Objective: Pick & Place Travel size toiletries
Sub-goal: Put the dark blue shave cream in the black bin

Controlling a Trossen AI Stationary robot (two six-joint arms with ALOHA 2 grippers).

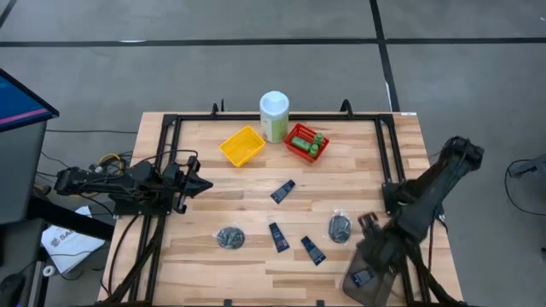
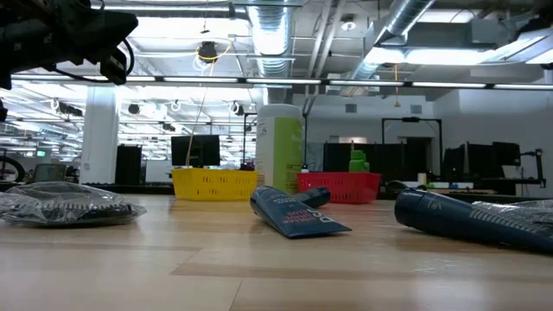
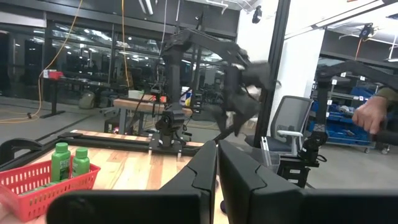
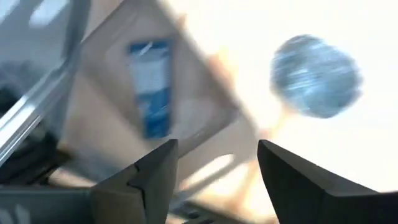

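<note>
Three flat navy tubes (image 1: 283, 191), (image 1: 278, 236), (image 1: 312, 250) lie flat on the wooden table, and a fourth tube (image 1: 365, 275) lies in a grey container (image 1: 355, 288) at the near right corner. Two clear-wrapped dark bundles (image 1: 229, 238), (image 1: 339, 228) rest on the table. Green bottles (image 1: 316, 141) stand in the red basket (image 1: 303, 147). My right gripper (image 1: 368, 228) hangs open above the table between the right bundle and the grey container; its wrist view shows the tube (image 4: 151, 87) and the bundle (image 4: 316, 74) below the open gripper (image 4: 217, 168). My left gripper (image 1: 203, 182) is shut and holds nothing at the table's left side.
A yellow basket (image 1: 242, 145) and a tall pale green canister (image 1: 274, 117) stand at the far edge beside the red basket. A black frame (image 1: 386, 153) runs along the table's sides. A person's hand (image 3: 373, 115) shows in the room beyond the table.
</note>
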